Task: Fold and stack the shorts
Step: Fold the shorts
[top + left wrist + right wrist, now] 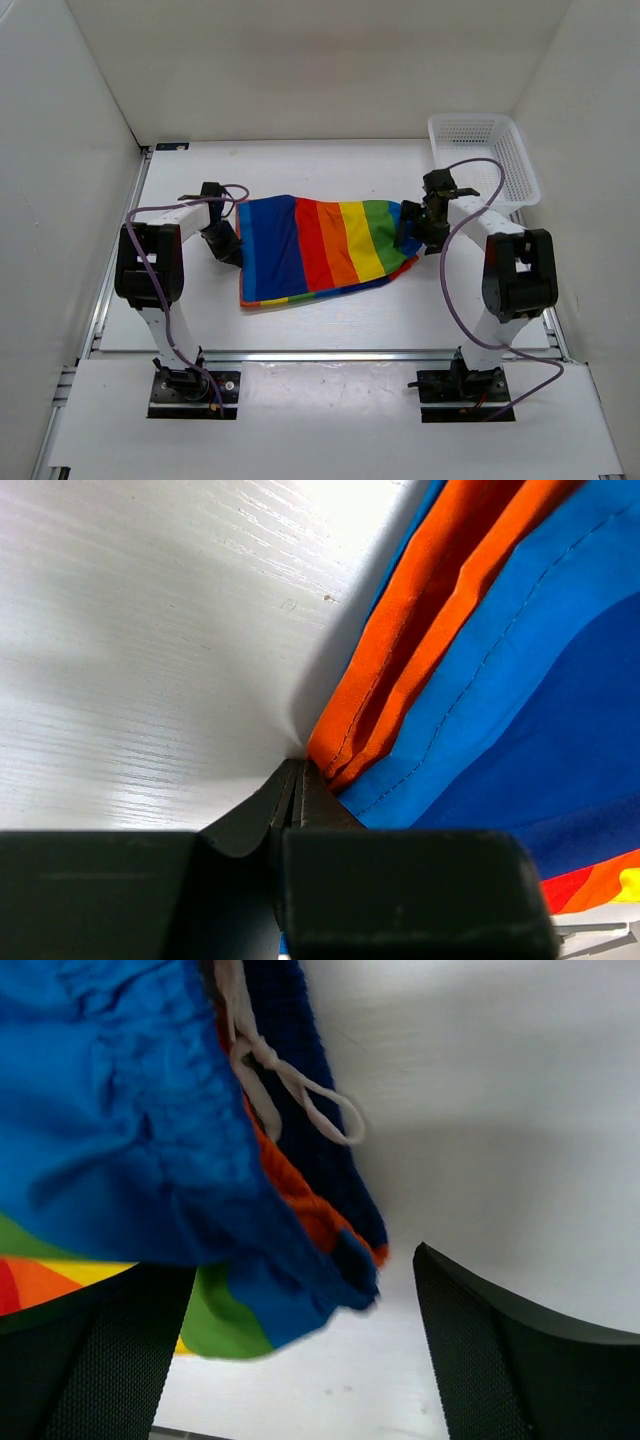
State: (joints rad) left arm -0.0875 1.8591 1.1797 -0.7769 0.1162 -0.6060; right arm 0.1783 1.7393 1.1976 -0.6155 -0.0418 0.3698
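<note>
The shorts [120,1140] run off the right wrist view's top and left edges. From above, the right gripper [412,228] covers their blue waistband end.

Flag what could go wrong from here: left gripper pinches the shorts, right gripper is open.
1. Only the left gripper grips the shorts, at a thin hem edge; a pull could slip it free or drag the whole garment.
2. The right gripper stands open around the waistband corner; closing may snag the loose drawstring loop instead.
3. The fabric looks bunched at that end, so a fold could come out crooked.
</note>
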